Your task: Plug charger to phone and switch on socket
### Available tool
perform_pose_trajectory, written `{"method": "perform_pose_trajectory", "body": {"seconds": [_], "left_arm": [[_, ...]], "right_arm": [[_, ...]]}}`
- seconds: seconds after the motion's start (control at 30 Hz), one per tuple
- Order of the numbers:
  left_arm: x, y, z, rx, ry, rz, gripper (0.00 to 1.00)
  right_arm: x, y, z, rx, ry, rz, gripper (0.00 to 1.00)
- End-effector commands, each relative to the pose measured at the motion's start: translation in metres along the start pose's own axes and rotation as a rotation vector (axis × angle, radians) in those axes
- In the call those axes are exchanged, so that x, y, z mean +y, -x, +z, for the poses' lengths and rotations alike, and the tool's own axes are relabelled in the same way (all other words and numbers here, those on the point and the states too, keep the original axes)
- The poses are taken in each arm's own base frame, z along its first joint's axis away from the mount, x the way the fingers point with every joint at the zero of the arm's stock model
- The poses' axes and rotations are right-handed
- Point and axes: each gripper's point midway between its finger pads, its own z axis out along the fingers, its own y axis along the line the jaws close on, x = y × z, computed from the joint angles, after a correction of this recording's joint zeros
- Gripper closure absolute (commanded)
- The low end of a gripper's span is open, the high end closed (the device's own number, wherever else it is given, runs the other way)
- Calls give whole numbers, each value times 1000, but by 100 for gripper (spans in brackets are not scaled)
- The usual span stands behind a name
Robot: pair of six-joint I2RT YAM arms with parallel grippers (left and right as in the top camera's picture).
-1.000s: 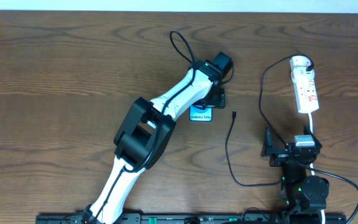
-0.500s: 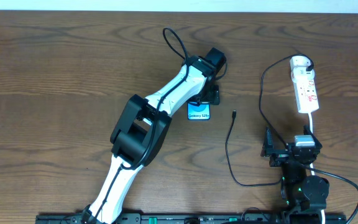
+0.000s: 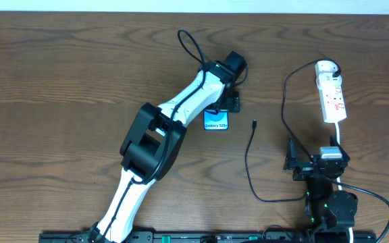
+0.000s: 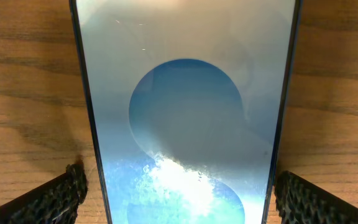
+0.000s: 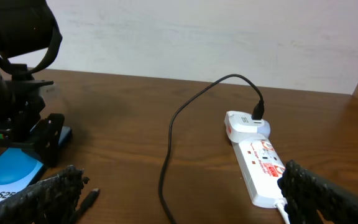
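Two steps outstanding, none shown complete. Phone [image 3: 217,121]: lies flat, mid-table, screen up and lit blue, nothing plugged into it. Charger [image 3: 248,162]: thin black cable looped loosely on the wood; its small plug tip [image 3: 254,124] rests near the phone's right side, apart from it and ungripped; the far end runs up to the white head [image 3: 325,67] of the socket, where the right wrist view shows a black plug seated. Socket [image 3: 332,98]: white strip at the table's right, well apart from the phone; switch position too small to tell, so judged not yet pressed. Left gripper [image 3: 225,102]: reached out over the phone's far end, jaws spread wide, one finger just outside each long edge in its wrist view, pinching nothing. Right gripper [image 3: 294,162]: near the front edge below the socket, jaws spread wide, empty. Table [image 3: 59,67]: dark wood. Remaining: pick up tip, insert into phone, press switch.
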Motion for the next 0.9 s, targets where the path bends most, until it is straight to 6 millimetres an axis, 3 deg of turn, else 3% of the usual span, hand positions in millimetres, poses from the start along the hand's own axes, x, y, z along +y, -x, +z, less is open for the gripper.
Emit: {"method": "perform_pose_trajectory", "body": {"seconds": [0.0, 0.33, 0.37, 0.43, 0.47, 0.6, 0.73, 0.87], "left_arm": [[3, -2, 11, 7, 21, 17, 1], [1, 0, 11, 1, 17, 16, 8], [2, -1, 11, 1, 17, 16, 10], [2, -1, 11, 2, 17, 16, 31], [2, -1, 11, 2, 17, 16, 33], [1, -1, 11, 2, 16, 16, 32], [1, -1, 11, 2, 16, 16, 15], [1, -1, 11, 2, 16, 16, 12]], "right_arm": [[0, -1, 0, 4, -1, 12, 1], [0, -1, 0, 4, -1, 12, 1], [0, -1, 0, 4, -1, 12, 1], [0, -1, 0, 4, -1, 12, 1], [0, -1, 0, 4, -1, 12, 1], [0, -1, 0, 4, -1, 12, 1], [0, -1, 0, 4, -1, 12, 1], [0, -1, 0, 4, -1, 12, 1]]}}
